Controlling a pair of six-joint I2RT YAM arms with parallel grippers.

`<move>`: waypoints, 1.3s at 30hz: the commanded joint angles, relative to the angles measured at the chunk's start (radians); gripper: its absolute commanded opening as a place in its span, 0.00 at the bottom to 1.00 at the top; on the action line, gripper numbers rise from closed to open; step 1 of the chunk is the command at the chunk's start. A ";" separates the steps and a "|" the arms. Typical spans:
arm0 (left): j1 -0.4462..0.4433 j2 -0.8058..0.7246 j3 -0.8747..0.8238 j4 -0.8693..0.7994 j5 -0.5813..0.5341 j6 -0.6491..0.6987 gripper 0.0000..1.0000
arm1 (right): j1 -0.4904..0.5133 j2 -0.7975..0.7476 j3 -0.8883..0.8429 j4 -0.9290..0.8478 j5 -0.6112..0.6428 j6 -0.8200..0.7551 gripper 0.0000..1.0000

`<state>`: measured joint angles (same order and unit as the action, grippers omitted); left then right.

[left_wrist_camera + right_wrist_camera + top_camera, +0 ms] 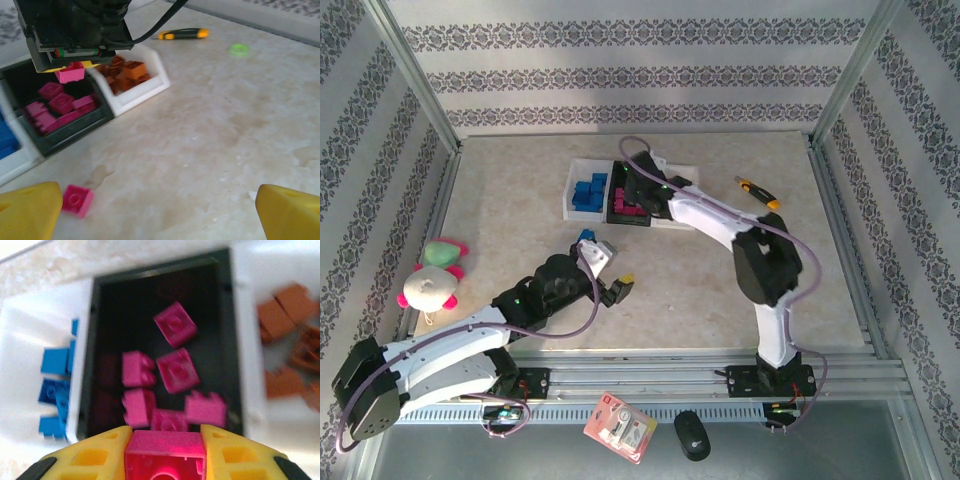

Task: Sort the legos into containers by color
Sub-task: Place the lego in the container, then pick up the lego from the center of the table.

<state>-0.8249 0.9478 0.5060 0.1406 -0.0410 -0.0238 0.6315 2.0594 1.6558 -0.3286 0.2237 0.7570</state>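
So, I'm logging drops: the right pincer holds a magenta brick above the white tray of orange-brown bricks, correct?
No. The right pincer holds the small magenta plastic brick above the black rectangular plastic tray; the right wrist view shows it.

The right pincer [165, 432] with its held brick [165, 457] blocks the way down into the black tray [75, 132]. Bare counter [210, 130] lies wide before the left pincer [160, 210]; 1 loose brick [76, 199] sits just beside it, a knife [182, 34] far beyond.
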 commanded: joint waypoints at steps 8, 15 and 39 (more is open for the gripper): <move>0.054 0.006 -0.004 -0.080 -0.086 -0.081 0.99 | -0.028 0.192 0.238 -0.022 0.010 -0.148 0.36; 0.129 0.071 0.044 -0.120 -0.046 -0.160 0.99 | -0.032 0.095 0.189 0.005 -0.034 -0.185 0.63; 0.222 0.718 0.641 -0.715 -0.201 -0.870 0.90 | -0.053 -0.669 -0.630 0.141 0.048 -0.227 0.70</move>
<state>-0.6128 1.6333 1.0981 -0.4595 -0.2020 -0.7437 0.5934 1.4284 1.0691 -0.1860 0.2226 0.5095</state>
